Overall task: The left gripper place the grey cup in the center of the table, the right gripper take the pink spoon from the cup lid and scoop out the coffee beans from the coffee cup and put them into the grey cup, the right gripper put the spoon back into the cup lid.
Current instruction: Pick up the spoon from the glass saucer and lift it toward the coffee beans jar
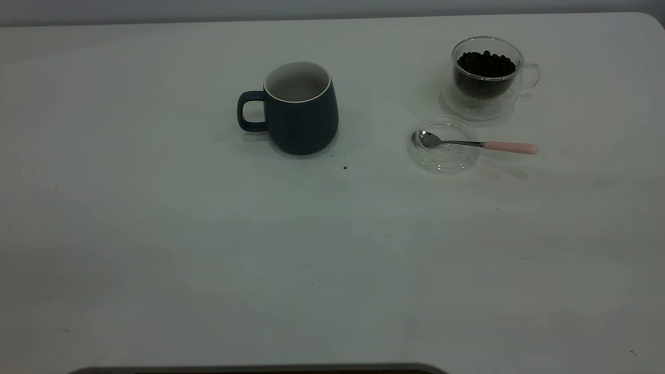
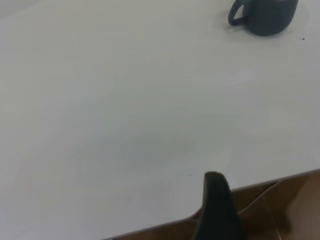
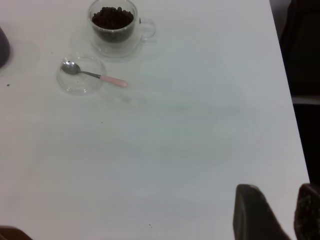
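The grey cup [image 1: 304,111] stands upright toward the back of the table [image 1: 332,259], its handle pointing to the view's left; its inside looks white and bare. It also shows in the left wrist view [image 2: 267,17]. The coffee cup [image 1: 486,78], holding coffee beans [image 1: 486,65], stands at the far right. In front of it lies the cup lid [image 1: 441,166], with the pink spoon [image 1: 467,143] resting bowl-down in it and its handle sticking out to the right. My left gripper [image 2: 217,210] hangs by the table's edge, far from the grey cup. My right gripper [image 3: 280,210] is open and empty, far from the spoon [image 3: 95,76].
Neither arm shows in the exterior view. A dark speck [image 1: 344,168] lies just in front of the grey cup. The table's edge [image 2: 260,184] passes under my left gripper, with brown floor beyond. The table's right edge [image 3: 292,100] runs beside my right gripper.
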Controlling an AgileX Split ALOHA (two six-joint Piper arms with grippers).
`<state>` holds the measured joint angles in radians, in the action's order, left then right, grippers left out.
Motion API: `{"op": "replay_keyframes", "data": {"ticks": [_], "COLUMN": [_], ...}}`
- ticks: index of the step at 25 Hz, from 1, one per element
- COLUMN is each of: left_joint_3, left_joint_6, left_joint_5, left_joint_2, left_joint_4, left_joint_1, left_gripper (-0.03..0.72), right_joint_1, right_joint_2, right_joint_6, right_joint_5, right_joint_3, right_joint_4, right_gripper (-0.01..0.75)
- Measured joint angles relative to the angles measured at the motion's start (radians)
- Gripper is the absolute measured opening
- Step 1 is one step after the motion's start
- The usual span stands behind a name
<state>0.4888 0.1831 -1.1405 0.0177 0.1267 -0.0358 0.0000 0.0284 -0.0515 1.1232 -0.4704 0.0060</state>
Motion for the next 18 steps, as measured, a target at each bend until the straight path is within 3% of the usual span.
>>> {"op": "replay_keyframes", "data": {"ticks": [8,18], "left_joint_3": [0.0,-0.002], "left_joint_6": [0.0,-0.147], "left_joint_5": [0.0,0.0], "left_joint_2": [0.0,0.0], "left_joint_4": [0.0,-0.067], "left_joint_1": [0.0,0.0], "left_gripper": [0.569,0.569], "right_joint_1": [0.0,0.0], "right_joint_2": [0.0,0.0], "right_joint_6": [0.0,0.0], "right_joint_5": [0.0,0.0], "right_joint_3": [0.0,0.0], "right_joint_4": [0.0,0.0], "right_gripper": [0.239,0.239]}}
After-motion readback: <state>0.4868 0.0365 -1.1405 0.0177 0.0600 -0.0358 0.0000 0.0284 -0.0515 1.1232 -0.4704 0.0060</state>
